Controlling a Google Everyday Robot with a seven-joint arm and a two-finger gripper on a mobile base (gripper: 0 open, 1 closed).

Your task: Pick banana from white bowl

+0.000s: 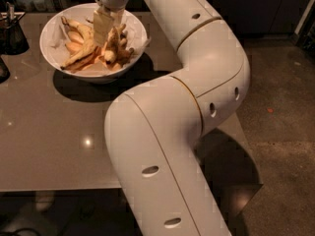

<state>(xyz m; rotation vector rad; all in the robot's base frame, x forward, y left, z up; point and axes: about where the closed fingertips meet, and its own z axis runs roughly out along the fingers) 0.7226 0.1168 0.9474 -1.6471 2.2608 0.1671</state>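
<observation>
The white bowl (55, 29) stands at the far left of the grey table. In it lies the long yellow speckled banana (80, 56), running from the lower left toward the middle. A shorter bent speckled banana (116, 47) lies to its right, and pale orange-yellow pieces (74, 36) lie at the back left. My gripper (106, 28) hangs from the white arm (197, 58) down into the middle of the bowl, just above the long banana's right end and between the two bananas. It hides part of the fruit.
A small dark wire container (12, 31) stands at the table's left edge beside the bowl, with another dark object (2, 70) below it. The table's (59, 132) front edge runs along the bottom. Speckled floor (280, 132) lies to the right.
</observation>
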